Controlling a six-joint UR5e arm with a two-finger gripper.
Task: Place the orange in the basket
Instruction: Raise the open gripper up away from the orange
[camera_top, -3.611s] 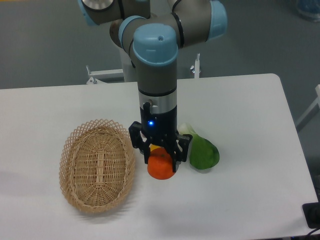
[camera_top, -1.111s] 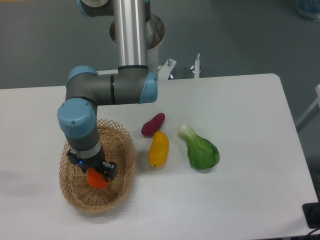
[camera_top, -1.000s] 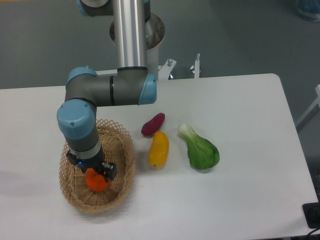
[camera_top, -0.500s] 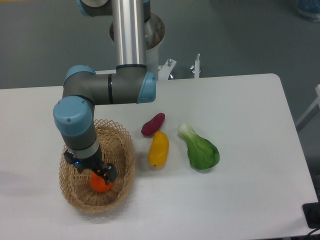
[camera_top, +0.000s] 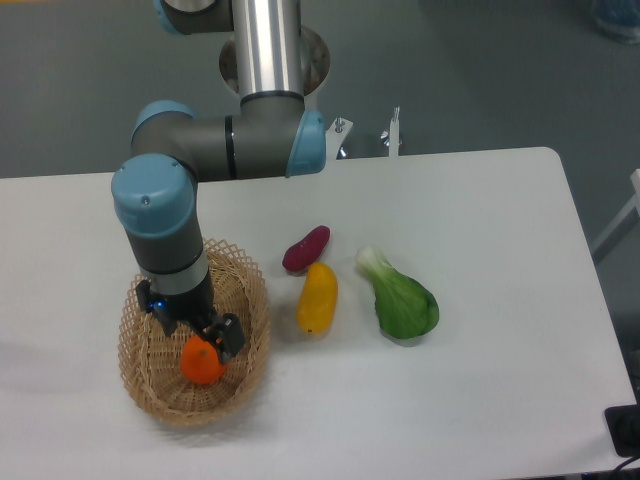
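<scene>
Orange in basket; I see the gripper risen.
Gripper (camera_top: 194, 329) spread, released, above the basket (camera_top: 150, 385); orange (camera_top: 202, 363) round, bright, inside.

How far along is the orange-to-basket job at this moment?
Nearly done. The orange sits inside the basket, resting on its woven floor. The gripper is open just above it, fingers spread and no longer clamping the fruit. What remains is lifting the arm clear of the basket.
</scene>
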